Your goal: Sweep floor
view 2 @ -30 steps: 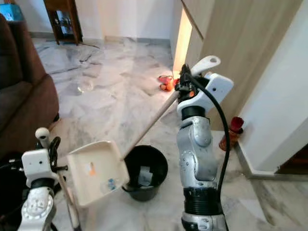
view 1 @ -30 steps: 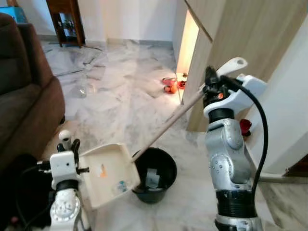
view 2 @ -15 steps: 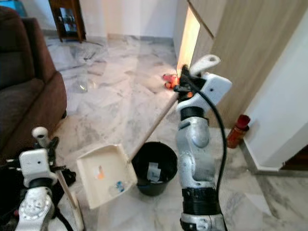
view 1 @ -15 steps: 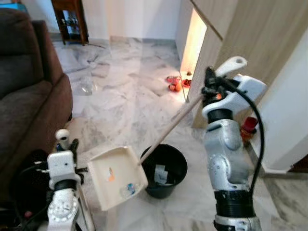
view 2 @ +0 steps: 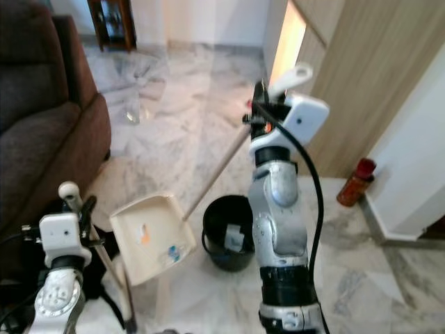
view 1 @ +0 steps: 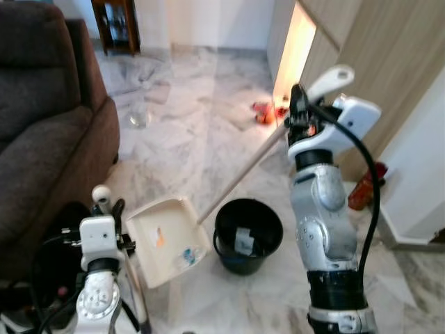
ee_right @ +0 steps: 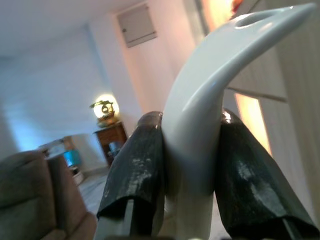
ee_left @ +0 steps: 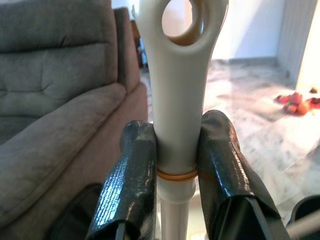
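Dustpan (view 1: 167,240) beside bin (view 1: 248,235) | both pincers – left (ee_left: 175,165), right (ee_right: 187,165) – clamp handles

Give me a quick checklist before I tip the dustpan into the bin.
1. Right gripper shut on the dustpan handle: ok.
2. Left gripper shut on the broom handle: ok.
3. Debris sitting in the dustpan: ok, small orange and blue bits lie on the tray.
4. Dustpan lip over the black bin: not ok, the tray sits beside the bin, toward the robot's left.
5. Bin upright and open: ok, a scrap of paper is already inside.
6. Broom head out of the way: cannot tell, its lower end is hidden.
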`<state>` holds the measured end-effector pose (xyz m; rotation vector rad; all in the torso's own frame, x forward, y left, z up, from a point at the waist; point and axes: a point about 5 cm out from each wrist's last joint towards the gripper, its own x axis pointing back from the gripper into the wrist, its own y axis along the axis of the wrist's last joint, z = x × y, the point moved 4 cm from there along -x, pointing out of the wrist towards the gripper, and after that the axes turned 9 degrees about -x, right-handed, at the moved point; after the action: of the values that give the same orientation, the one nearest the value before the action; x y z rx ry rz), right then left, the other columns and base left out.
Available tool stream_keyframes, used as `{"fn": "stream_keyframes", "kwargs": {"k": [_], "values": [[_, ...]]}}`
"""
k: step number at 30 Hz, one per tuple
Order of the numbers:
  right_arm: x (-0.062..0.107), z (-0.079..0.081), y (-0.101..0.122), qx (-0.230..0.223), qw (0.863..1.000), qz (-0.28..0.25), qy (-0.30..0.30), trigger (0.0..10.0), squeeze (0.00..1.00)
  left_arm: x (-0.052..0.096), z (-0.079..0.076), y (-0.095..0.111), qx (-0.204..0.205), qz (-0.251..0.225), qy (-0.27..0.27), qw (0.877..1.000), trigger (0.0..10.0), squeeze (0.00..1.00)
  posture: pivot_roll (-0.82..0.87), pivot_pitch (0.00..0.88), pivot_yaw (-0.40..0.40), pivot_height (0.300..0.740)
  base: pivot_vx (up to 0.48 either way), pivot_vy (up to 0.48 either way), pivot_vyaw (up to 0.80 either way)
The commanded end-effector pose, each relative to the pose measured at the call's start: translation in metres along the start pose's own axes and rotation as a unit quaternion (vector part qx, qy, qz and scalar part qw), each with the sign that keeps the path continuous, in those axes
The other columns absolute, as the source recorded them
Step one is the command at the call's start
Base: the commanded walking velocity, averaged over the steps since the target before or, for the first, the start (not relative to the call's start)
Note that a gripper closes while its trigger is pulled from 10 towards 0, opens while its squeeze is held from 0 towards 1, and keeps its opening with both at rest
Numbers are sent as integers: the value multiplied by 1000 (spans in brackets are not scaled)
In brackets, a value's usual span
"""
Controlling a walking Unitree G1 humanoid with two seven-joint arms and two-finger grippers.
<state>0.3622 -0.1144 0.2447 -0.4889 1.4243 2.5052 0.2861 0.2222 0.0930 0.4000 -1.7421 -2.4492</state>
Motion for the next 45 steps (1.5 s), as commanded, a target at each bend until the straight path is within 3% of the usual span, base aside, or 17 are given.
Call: {"fn": "stream_keyframes", "kwargs": {"k": [1, 35, 40, 45], "values": [[-4, 12, 19, -11, 999, -42, 19, 10000, 0, -5, 0, 13, -6, -25, -4, 1000, 10000, 0, 147, 14, -41, 740, 0, 0, 0], [-5, 18, 26, -23, 998, -60, 27, 10000, 0, -7, 8, 19, -11, -38, 12, 999, 10000, 0, 154, 16, -39, 740, 298, 0, 0], [-9, 33, 60, -39, 991, -117, 45, 10000, 0, -6, 10, 20, -11, -40, 17, 999, 10000, 0, 156, 18, -40, 740, 313, 0, 0], [-10, 33, 63, -41, 991, -123, 45, 10000, 0, -6, 8, 21, -10, -41, 16, 999, 10000, 0, 154, 16, -41, 740, 317, 0, 0]]}}
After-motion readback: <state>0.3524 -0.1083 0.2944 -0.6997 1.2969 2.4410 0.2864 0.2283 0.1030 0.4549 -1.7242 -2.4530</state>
